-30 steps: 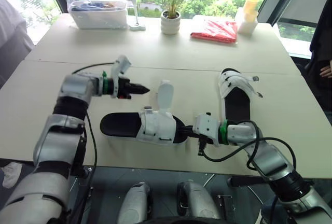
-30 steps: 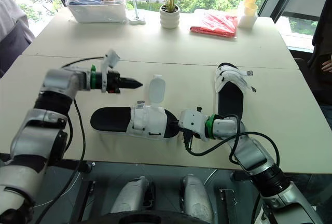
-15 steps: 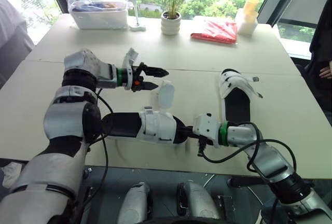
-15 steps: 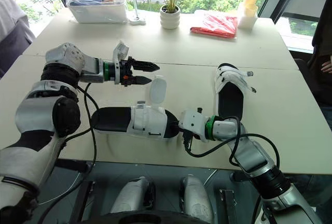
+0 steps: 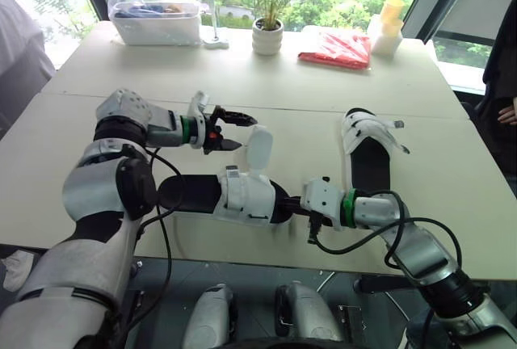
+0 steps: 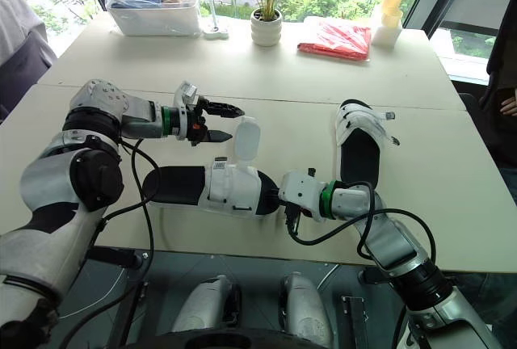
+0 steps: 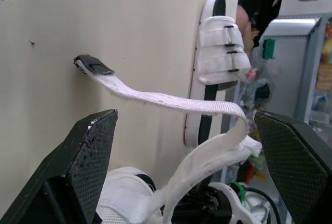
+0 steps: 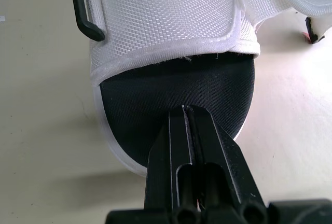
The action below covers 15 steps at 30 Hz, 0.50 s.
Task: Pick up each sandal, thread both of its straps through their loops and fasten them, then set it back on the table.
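The near sandal (image 5: 230, 195), black-soled with white straps, lies on the table (image 5: 97, 147) toe toward my right arm. One loose strap (image 5: 258, 147) stands up from it. My left gripper (image 5: 236, 132) is open just left of that strap's tip, and in the left wrist view the strap (image 7: 166, 99) runs across between the spread fingers (image 7: 78, 172). My right gripper (image 8: 189, 125) is shut, its tips resting on the sandal's toe (image 8: 171, 94). A second sandal (image 5: 367, 151) with its straps closed lies farther right.
Along the table's far edge stand a clear plastic bin (image 5: 157, 22), a potted plant (image 5: 266, 38), a red bag (image 5: 333, 46) and yellow-topped containers (image 5: 384, 30). A person (image 5: 505, 82) is at the right edge, another (image 5: 20, 50) at the left.
My left gripper went from shut to open and moved right, up to the raised strap. The right gripper and both sandals have stayed put.
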Available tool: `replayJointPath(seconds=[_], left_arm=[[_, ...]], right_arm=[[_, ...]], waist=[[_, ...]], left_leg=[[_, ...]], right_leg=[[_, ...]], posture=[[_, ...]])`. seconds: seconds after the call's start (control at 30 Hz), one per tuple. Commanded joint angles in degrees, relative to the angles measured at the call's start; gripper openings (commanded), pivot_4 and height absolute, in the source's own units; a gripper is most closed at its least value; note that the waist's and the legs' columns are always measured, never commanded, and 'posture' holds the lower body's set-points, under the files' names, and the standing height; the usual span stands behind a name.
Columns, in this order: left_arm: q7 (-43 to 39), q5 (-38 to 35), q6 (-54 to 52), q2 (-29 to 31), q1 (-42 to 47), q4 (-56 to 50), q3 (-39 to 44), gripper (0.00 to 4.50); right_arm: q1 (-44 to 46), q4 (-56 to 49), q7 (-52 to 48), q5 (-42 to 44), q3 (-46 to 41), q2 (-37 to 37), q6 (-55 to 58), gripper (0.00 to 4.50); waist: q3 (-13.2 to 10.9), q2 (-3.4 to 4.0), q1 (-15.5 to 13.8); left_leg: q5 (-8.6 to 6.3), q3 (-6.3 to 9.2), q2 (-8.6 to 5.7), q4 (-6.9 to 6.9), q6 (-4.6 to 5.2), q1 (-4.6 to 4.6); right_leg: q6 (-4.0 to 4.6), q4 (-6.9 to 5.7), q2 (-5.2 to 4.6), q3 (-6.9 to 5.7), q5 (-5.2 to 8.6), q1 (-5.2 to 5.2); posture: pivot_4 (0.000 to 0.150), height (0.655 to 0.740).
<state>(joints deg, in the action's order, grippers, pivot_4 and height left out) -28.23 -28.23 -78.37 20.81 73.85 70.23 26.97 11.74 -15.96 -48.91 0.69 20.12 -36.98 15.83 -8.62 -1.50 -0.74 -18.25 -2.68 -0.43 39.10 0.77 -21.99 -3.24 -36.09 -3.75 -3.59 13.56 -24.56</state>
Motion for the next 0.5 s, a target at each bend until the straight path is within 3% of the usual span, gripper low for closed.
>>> replayJointPath(seconds=[0.03,0.27,0.5], left_arm=[[3.35,-2.3,3.12,-1.62,0.77,1.0,4.04,4.33],[13.59,-5.03,7.77,-3.8,0.81,3.77,10.39,4.33],[13.73,-5.78,3.88,-1.86,1.24,2.17,10.52,4.33]], right_arm=[[-4.28,6.25,-1.24,-3.97,5.27,-1.06,3.37,0.0],[-4.51,6.14,-0.96,-3.96,5.12,-1.16,3.39,0.0],[-4.75,5.98,-0.76,-3.96,4.99,-1.36,3.41,0.0]], waist=[[0.01,0.0,0.01],[0.02,0.02,0.02],[0.02,0.03,0.05]], left_leg=[[-0.06,0.0,0.0,0.0,0.1,0.0],[-0.08,0.0,0.0,-0.02,0.13,0.01],[-0.06,-0.02,0.0,-0.02,0.08,0.03]], right_leg=[[0.0,0.0,0.0,0.0,0.0,0.0],[0.01,0.0,-0.01,0.01,-0.01,-0.01],[0.02,-0.02,-0.01,0.01,-0.02,0.0]], posture=[[0.15,0.7241],[0.15,0.7241],[0.15,0.7241]])
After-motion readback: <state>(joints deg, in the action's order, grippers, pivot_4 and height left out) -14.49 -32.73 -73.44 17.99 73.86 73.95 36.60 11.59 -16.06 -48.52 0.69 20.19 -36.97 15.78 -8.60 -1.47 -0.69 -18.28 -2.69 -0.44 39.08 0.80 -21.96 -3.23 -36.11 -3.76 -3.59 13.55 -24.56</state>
